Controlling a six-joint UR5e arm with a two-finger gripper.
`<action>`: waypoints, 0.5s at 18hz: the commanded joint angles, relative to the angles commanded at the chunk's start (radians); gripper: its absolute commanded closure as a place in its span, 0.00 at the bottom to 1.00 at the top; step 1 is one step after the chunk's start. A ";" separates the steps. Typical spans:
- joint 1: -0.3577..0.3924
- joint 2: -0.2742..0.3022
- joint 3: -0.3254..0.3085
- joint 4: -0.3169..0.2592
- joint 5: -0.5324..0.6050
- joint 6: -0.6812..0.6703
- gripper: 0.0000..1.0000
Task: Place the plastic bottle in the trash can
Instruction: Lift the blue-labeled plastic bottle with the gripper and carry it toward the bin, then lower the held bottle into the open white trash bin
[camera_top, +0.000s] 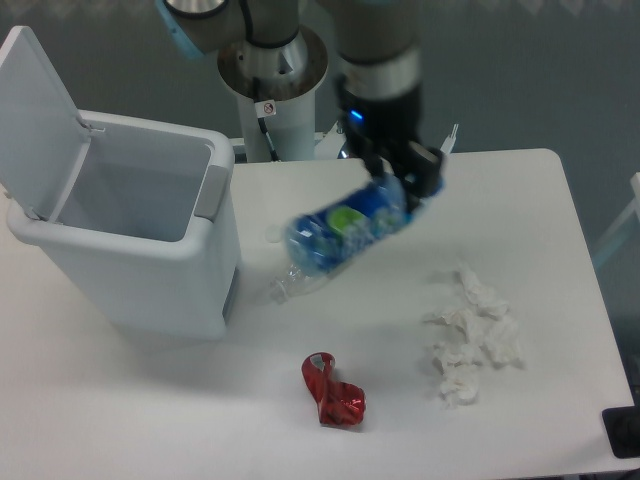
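While clamped at its cap end, hangs in the air above the white table (560, 230): the plastic bottle (345, 226), lying almost level and slanting down to the left, lime-green spot turned up toward the camera. Gripped by the gripper (405, 185), whose dark fingers (431, 176) close on the bottle's upper right end; cap itself hidden behind them. Reaches out to the lower left of the pincer, so nearly the whole blue body sticks free beyond the fingertips, base end lowest and nearest the bin. Blurred slightly along its length.

Stands at the left of the table: the trash can (150, 275), lid tipped up and back at its far left corner, mouth wide open, grey tab on the right-hand rim. Near the bottle's base but apart from it, with a strip of tabletop showing between; bottle not over the opening.

Partly covered from the camera by the held bottle: a crushed clear bottle (295, 281), only its pale lower end showing on the table just right of the bin's front corner. Lies further toward the camera: a crumpled red wrapper (333, 394). Well apart to the right: a heap of torn white tissue (474, 333). Rises behind the table, at the top of the view: the arm's white base column (272, 100).
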 joint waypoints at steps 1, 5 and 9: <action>-0.020 0.012 0.000 -0.002 -0.003 -0.006 0.40; -0.098 0.066 -0.026 -0.003 -0.008 -0.017 0.40; -0.161 0.080 -0.038 0.003 -0.081 -0.064 0.40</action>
